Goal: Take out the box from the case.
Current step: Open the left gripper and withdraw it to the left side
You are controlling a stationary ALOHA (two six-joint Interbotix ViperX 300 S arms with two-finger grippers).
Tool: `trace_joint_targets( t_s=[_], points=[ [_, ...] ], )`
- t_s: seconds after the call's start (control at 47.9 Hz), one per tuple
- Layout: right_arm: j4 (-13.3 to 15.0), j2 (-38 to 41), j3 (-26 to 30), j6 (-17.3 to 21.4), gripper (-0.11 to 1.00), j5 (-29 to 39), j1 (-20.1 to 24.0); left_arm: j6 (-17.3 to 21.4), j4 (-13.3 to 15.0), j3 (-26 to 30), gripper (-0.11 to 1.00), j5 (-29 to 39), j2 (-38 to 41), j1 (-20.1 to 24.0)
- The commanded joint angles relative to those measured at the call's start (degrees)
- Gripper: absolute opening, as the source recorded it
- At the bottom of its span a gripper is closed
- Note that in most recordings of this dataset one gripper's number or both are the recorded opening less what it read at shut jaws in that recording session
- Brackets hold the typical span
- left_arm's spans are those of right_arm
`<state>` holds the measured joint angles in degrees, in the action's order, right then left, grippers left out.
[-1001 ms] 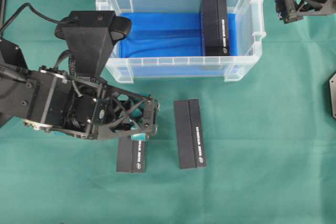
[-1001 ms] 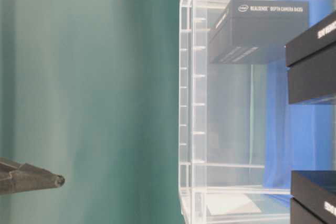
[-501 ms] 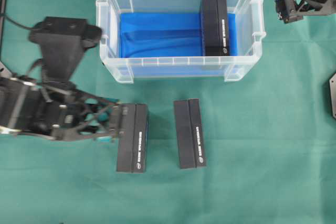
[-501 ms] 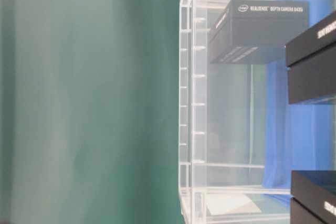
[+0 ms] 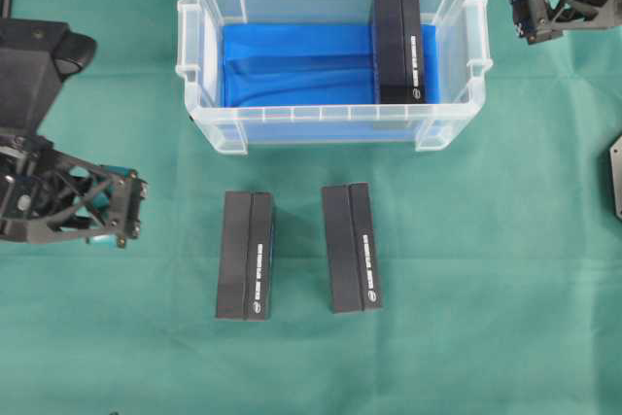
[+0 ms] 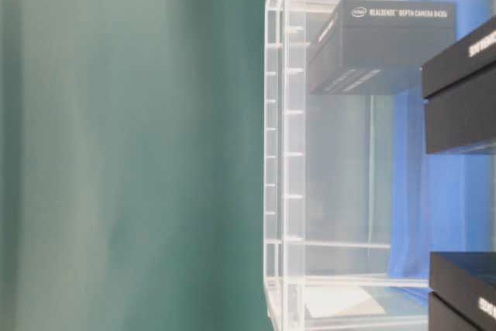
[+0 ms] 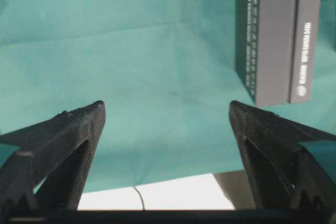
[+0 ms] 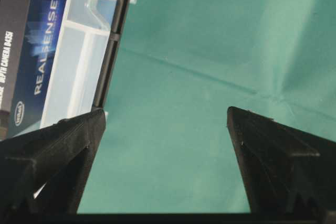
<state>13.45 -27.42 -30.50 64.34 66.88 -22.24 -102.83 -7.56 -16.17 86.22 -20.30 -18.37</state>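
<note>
The case (image 5: 194,65) is a clear tub with a blue lining at the back centre. One black box (image 5: 398,46) stands inside it at the right end, also seen through the wall (image 6: 380,44) and in the right wrist view (image 8: 31,51). Two more black boxes (image 5: 245,255) (image 5: 351,247) lie on the green cloth in front of the case. My left gripper (image 5: 134,209) is open and empty, well left of the nearer box (image 7: 278,35). My right gripper (image 5: 523,13) hangs open and empty just right of the case's handle (image 8: 113,40).
Green cloth (image 5: 486,289) covers the table. The cloth's front edge and white floor (image 7: 173,195) show under the left gripper (image 7: 165,108). A dark fixture (image 5: 615,177) sits at the right edge. The right gripper (image 8: 165,111) is over bare cloth.
My left gripper has pulled back to the left, away from the left box on the cloth, which stays lying there. The right arm and the box in the case have not moved.
</note>
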Motion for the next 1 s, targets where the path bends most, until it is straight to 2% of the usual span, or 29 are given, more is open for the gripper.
trace_joint_targets(
  t_s=[0.0,0.188,0.438,0.542,0.814,0.981],
  points=[
    [0.26,-0.7,0.62,0.09,0.93,0.0,0.0,0.0,-0.26,0.0,0.98,0.09,-1.58,0.79],
    [0.26,-0.7,0.53,0.09,0.93,0.0,0.0,0.79,-0.35,-0.79,0.98,0.62,-2.55,3.08],
    [0.18,-0.7,0.62,0.35,0.93,0.18,0.0,5.45,-0.44,-2.64,0.98,1.67,-4.92,9.93],
    [0.0,-0.62,0.62,0.44,0.93,0.88,0.0,9.14,-0.35,-3.34,0.98,1.67,-5.89,14.5],
    [-0.18,-0.62,0.7,0.7,0.93,2.2,0.0,22.32,-0.44,-3.43,0.98,1.67,-6.33,26.98],
    [-0.26,-0.62,0.7,1.67,0.93,2.81,0.0,28.65,-0.44,-3.34,0.98,1.32,-6.33,33.75]
  ],
)
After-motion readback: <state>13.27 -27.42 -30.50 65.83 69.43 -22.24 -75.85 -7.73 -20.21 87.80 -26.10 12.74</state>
